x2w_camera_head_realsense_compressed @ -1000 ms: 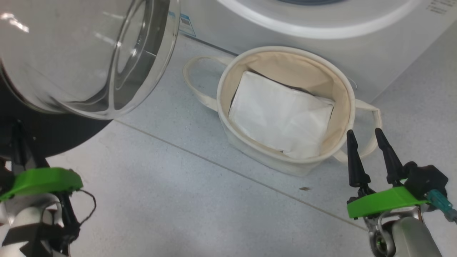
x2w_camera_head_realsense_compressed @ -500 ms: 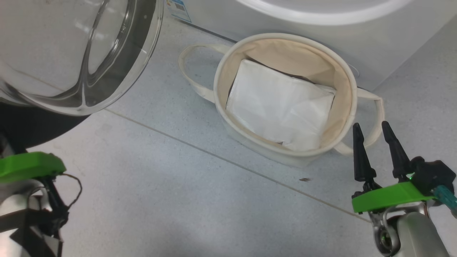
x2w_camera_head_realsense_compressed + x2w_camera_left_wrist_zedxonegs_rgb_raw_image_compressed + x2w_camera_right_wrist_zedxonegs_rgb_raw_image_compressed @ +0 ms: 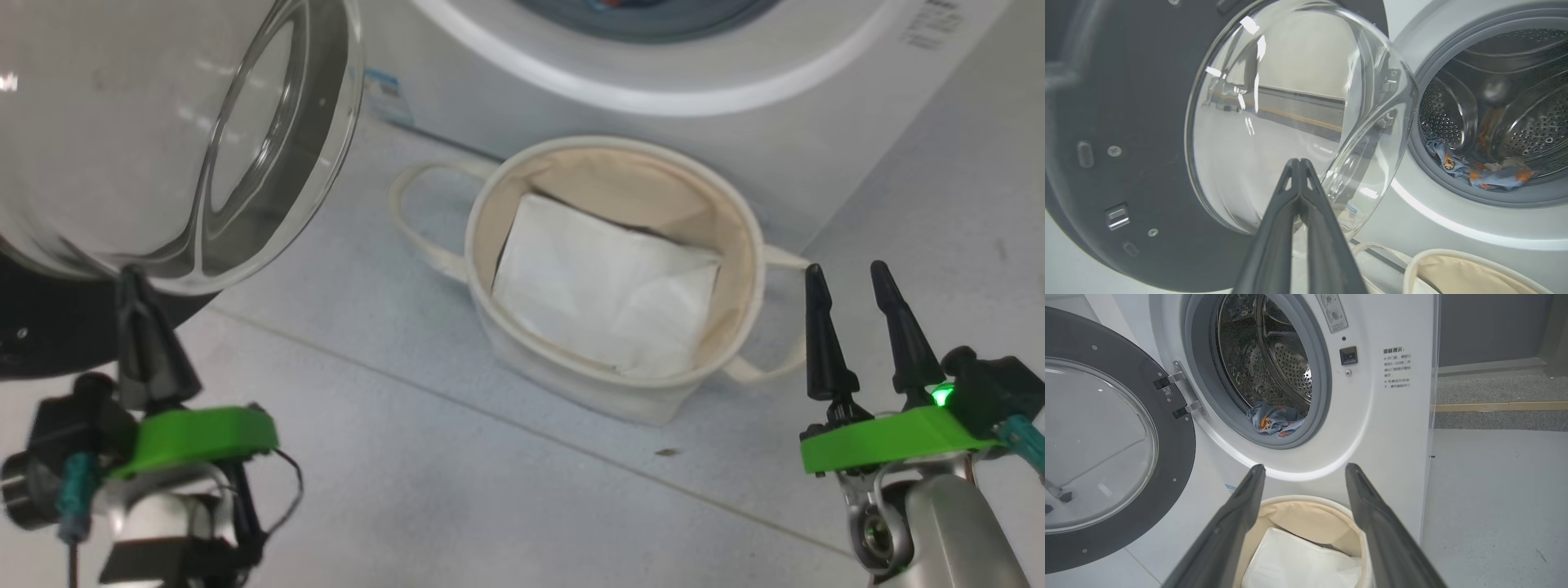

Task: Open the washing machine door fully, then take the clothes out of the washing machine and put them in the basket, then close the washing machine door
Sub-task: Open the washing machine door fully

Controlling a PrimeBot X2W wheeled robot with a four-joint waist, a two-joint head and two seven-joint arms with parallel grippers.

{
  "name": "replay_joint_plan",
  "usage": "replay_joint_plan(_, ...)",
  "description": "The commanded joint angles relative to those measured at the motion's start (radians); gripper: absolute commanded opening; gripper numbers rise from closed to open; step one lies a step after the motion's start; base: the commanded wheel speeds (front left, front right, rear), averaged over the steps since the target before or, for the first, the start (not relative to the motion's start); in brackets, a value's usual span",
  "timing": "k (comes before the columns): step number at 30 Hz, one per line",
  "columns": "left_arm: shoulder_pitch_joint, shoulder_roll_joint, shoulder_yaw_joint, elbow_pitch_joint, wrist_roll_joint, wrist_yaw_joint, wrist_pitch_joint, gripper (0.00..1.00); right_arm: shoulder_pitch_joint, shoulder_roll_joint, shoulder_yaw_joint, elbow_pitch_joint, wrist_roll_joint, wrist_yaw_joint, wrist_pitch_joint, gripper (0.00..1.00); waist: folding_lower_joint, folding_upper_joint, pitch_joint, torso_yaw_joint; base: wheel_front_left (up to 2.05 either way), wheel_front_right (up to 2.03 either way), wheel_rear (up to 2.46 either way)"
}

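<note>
The head camera has tipped up over the last second, so the grey-ringed drum mouth now shows at the far edge of its view. That shift is the camera's, not a move of the things on the floor.

The real change is on the left. The left gripper (image 3: 135,282), which was low at the near left edge half a second ago, has risen. It now stands just below the bulging glass of the washing machine door (image 3: 163,147), a large round door with a wide glossy black rim. I cannot tell whether the two touch. In the left wrist view its two dark fingers are pressed together with nothing between them.

The door hangs swung out to the left of the white front-loading washing machine (image 3: 653,82), leaving the mouth clear. Opening looks done or nearly done.

The clothes (image 3: 1274,419), light blue soft fabric with small orange figures, lie on the near lip of the drum, untouched. The small round cream canvas basket (image 3: 571,388) sits on the pale grey floor (image 3: 408,457), just in front of the machine and below the mouth. It holds only a flat white sheet (image 3: 604,302).

The right gripper (image 3: 845,269) hovers near the basket's right handle, fingers spread and empty, much as it did a second ago. In its wrist view it points towards the drum, so I judge that reaching in for the fabric comes next.
</note>
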Motion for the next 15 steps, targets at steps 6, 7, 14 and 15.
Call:
replay_joint_plan(6, 0.047, 0.001, -0.076, -0.103, 0.028, -0.061, 0.003, 0.00, 0.006, 0.011, 0.035, -0.067, 0.060, 0.000, -0.012, 1.00, 0.0000, 0.0000, -0.107, -0.070, 0.00, 0.00, 0.00)
replay_joint_plan(7, 0.053, -0.004, -0.097, -0.110, 0.029, -0.075, 0.006, 0.00, 0.012, 0.011, 0.037, -0.067, 0.065, 0.000, -0.012, 1.00, 0.0000, 0.0000, -0.118, -0.078, 0.00, 0.00, 0.00)
replay_joint_plan(14, 0.093, -0.026, -0.207, -0.110, 0.021, -0.155, 0.018, 0.00, 0.051, 0.012, 0.047, -0.058, 0.074, 0.000, -0.012, 1.00, 0.0000, 0.0000, -0.175, -0.122, 0.00, 0.00, 0.00)
replay_joint_plan(15, 0.098, -0.028, -0.220, -0.104, 0.022, -0.162, 0.018, 0.00, 0.057, 0.012, 0.048, -0.056, 0.071, 0.000, -0.012, 1.00, 0.0000, 0.0000, -0.181, -0.130, 0.00, 0.00, 0.00)
